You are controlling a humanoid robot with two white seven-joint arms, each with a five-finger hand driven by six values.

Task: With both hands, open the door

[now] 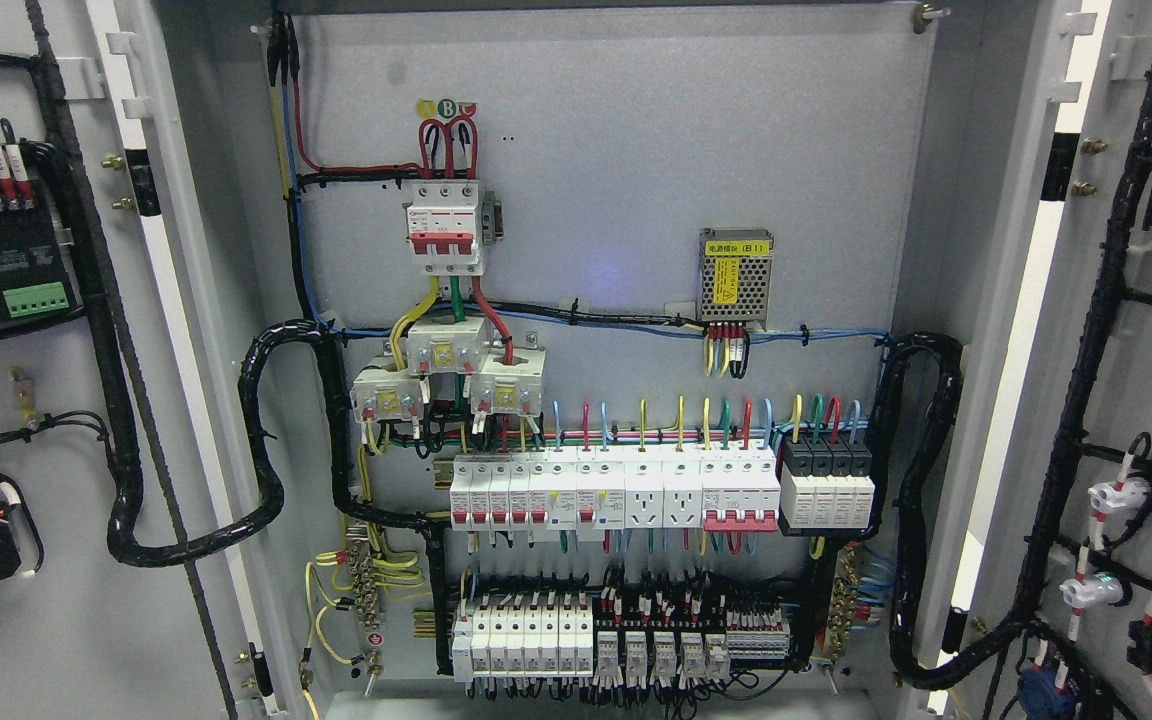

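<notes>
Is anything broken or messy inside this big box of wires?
Nothing looks broken. Both doors hang open, the left door and the right door. The breakers sit in straight rows and the black cable bundles loop tidily. No robot hand shows.

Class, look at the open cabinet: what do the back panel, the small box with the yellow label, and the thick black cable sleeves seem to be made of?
Back panel: probably sheet metal painted matt grey, judging by its flat, even surface with a bolt at the corner.
Small box with the yellow label: bare metal, apparently, as its silvery casing is perforated.
Thick black cable sleeves: likely plastic, glossy and spirally ribbed.
</notes>
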